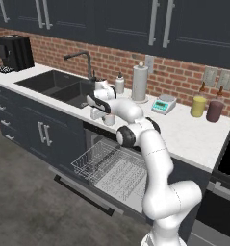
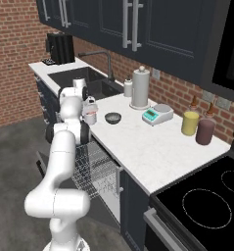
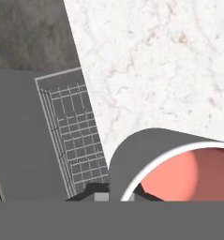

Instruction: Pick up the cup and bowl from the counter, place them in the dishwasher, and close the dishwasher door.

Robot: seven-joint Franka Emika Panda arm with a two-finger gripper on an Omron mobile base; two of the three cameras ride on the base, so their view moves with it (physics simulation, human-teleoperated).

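Note:
The cup, white outside and salmon inside, stands near the front edge of the white counter. My gripper is shut on the cup's rim, one fingertip inside and one outside the wall. From the base cameras, the gripper comes down onto the cup from above; the right base view shows the cup under the hand. The dark grey bowl sits on the counter just right of the cup. Below the counter, the dishwasher door hangs open with the wire rack pulled out.
A sink with a faucet lies left of the cup. Behind the cup stand a soap bottle, paper towel roll, scale, and yellow and maroon canisters. The black stove is at the right.

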